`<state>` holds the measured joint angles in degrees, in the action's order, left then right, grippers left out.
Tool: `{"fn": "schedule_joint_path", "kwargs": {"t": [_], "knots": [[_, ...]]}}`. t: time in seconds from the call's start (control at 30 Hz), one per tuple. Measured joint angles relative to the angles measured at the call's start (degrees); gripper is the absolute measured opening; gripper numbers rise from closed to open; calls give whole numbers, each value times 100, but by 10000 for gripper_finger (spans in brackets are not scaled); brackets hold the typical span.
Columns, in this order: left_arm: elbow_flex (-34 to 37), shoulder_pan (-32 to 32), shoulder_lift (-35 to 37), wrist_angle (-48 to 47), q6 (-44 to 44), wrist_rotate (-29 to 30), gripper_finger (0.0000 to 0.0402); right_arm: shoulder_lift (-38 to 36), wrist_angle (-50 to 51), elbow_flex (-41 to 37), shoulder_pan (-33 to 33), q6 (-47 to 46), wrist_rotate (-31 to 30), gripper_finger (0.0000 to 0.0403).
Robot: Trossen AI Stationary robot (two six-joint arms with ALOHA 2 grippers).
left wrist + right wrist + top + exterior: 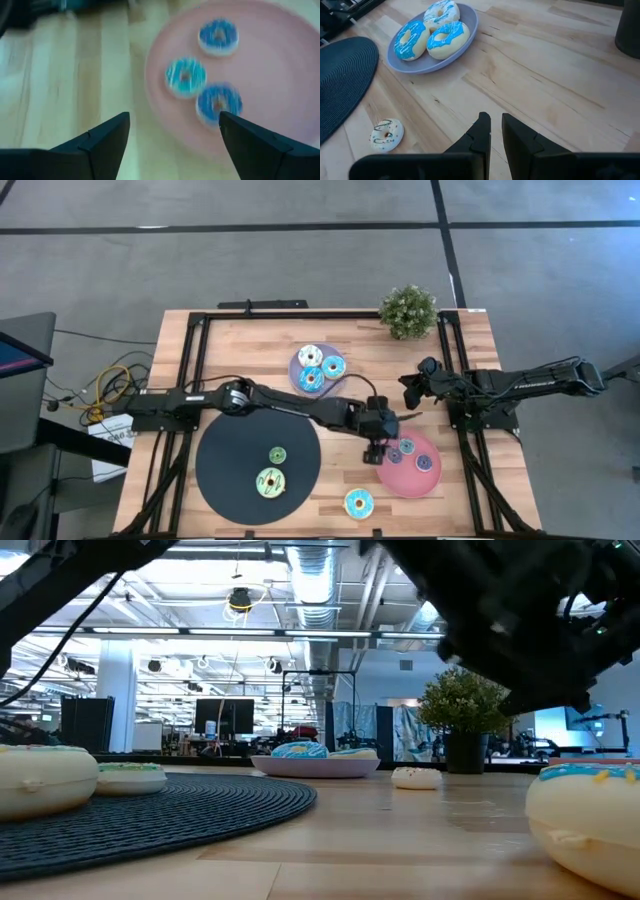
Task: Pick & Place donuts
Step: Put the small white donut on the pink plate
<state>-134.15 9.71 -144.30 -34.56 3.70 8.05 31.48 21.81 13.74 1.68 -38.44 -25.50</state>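
My left gripper hangs open above the left rim of the pink plate, touching nothing. On that plate lie three small donuts: two purple-blue and one light blue. The lavender plate holds three blue and white donuts. Two green donuts rest on the black plate. A blue donut lies on the wood near the front edge. A small white donut lies loose on the table. My right gripper waits shut at the right.
A potted plant stands at the table's far edge. Black frame rails run along both sides of the wooden top. Bare wood lies between the lavender plate and the plant, and along the front edge beside the blue donut.
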Motion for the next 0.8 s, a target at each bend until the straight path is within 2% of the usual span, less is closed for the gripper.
{"fn": "schedule_joint_path", "kwargs": {"t": [0.13,0.23,0.33,0.43,0.5,0.53,0.67,0.8], "knots": [[0,-191,441,-1339,11,-424,289,0,4,0,2,0,2,37],[69,-389,656,-1933,5,-864,252,0,3,0,3,0,4,37],[414,-492,837,-2050,-17,-997,185,0,2,0,17,-2,6,37],[1012,-489,1107,-2066,-34,-910,93,0,2,0,17,-9,9,37],[1564,-483,1357,-1946,-102,-883,31,-2,2,0,17,-9,9,37],[1904,-484,1520,-1808,-176,-886,17,-2,2,0,17,-9,9,37],[3660,-468,2567,-780,-498,-551,15,-2,-3,0,15,-9,11,37],[5807,-463,4129,646,-922,-346,4,-1,-7,0,10,-9,4,37]]}}
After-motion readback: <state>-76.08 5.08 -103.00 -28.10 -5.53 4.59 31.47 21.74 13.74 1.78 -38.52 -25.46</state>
